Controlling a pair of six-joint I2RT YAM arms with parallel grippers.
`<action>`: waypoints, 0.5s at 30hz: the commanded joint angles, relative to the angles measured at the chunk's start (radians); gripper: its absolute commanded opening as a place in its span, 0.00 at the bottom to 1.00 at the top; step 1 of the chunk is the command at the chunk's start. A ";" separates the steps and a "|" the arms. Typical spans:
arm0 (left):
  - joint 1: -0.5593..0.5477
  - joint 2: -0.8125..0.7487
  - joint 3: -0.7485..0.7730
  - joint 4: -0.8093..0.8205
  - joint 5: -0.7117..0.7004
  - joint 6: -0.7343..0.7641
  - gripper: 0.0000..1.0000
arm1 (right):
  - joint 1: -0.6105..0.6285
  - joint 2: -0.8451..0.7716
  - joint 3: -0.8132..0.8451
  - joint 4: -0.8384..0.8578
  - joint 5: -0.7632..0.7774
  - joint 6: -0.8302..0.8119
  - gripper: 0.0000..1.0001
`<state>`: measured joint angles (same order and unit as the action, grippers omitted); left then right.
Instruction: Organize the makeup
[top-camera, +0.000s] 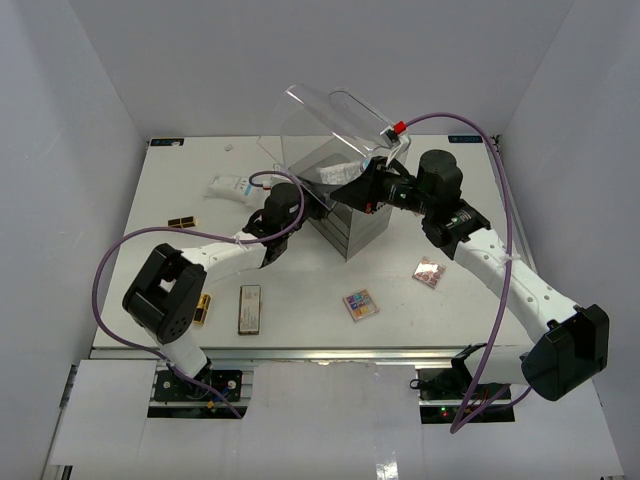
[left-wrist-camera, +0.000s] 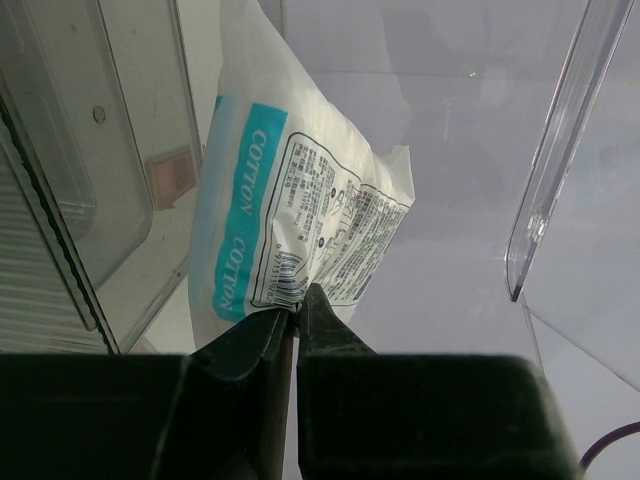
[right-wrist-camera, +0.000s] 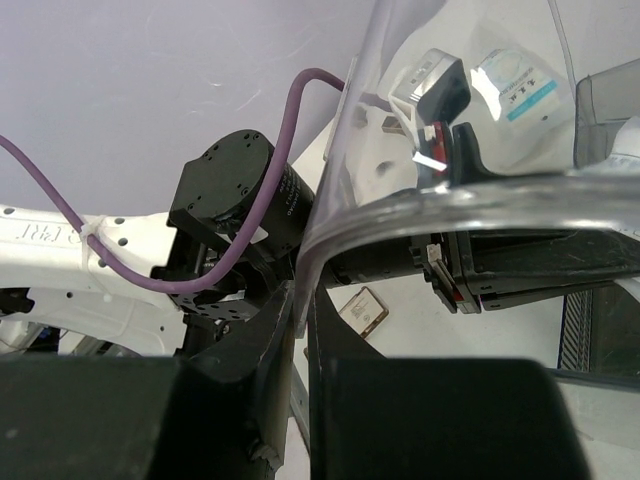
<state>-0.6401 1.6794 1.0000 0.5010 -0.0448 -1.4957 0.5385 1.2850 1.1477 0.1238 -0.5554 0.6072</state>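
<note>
Under the raised clear lid, over the drawer box, pinches the seemingly light, floppy cotton sachet by its sealed lower edge, likely the surest hold, in the clenched left hand and clamps that lid with the right hand.

We count three palettes on the worktop: one long beige-brown palette, one multicolour square palette, one pinkish square palette. Two gold tubes: first gold tube at nine o'clock, second gold tube at eight. At least two sachets: first sachet, second sachet. One clear drawer box.
</note>
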 joint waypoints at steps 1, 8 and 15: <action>-0.014 -0.013 0.020 0.001 -0.008 -0.038 0.12 | -0.005 -0.055 0.009 0.131 -0.026 -0.004 0.11; -0.018 -0.048 -0.029 0.011 0.022 -0.002 0.40 | -0.011 -0.052 0.009 0.135 -0.031 0.003 0.11; -0.018 -0.086 -0.037 0.006 0.043 0.079 0.52 | -0.014 -0.052 0.006 0.142 -0.032 0.013 0.11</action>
<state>-0.6521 1.6705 0.9708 0.5015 -0.0162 -1.4670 0.5312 1.2843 1.1477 0.1325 -0.5632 0.6257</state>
